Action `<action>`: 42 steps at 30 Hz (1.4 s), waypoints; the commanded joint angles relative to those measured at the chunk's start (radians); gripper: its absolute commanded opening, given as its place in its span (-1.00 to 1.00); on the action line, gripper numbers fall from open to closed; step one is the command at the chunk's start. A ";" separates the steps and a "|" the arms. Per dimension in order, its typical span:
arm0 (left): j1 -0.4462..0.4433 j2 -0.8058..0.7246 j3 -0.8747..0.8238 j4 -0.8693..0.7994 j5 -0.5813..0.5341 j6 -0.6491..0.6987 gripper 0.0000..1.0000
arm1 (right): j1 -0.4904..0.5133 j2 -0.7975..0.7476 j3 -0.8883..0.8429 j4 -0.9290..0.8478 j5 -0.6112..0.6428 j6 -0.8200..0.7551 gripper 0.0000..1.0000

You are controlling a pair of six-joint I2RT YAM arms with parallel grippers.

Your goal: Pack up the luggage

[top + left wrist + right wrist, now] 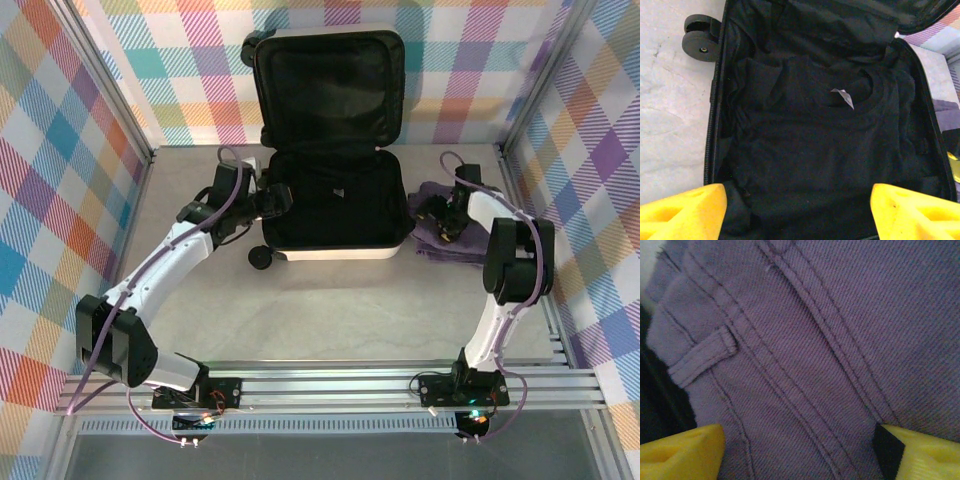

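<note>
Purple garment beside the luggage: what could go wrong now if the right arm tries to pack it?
1. The right jaws stand open over the folded garment; they may pinch only the top layer, so it unfolds when lifted.
2. The luggage rim is close beside it; trailing cloth could catch there.
3. The left jaws hang open over the shirt inside, so the arms might collide.

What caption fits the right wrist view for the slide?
Right gripper, jaws open, close over the purple garment with its belt loop and stitched seams.
</note>
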 commanded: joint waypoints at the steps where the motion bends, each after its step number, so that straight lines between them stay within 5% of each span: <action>1: 0.006 -0.043 -0.023 0.005 0.014 -0.010 0.52 | -0.009 -0.044 -0.110 -0.043 -0.022 0.042 0.60; 7: -0.013 -0.071 -0.047 0.035 0.105 -0.048 0.52 | -0.013 -0.207 -0.323 -0.008 -0.120 0.078 0.61; 19: -0.214 0.018 -0.072 0.185 0.182 -0.080 0.53 | 0.045 -0.694 -0.717 -0.094 -0.098 0.226 0.61; 25: -0.310 0.123 -0.049 0.196 0.200 -0.086 0.53 | 0.066 -0.872 -0.745 -0.229 -0.052 0.179 0.62; 36: -0.406 0.260 -0.027 0.211 0.239 -0.129 0.53 | 0.093 -0.667 -0.673 -0.130 -0.077 0.080 0.58; 42: -0.392 0.249 -0.093 0.197 0.194 -0.145 0.54 | 0.264 -0.649 -0.696 -0.042 -0.064 0.114 0.57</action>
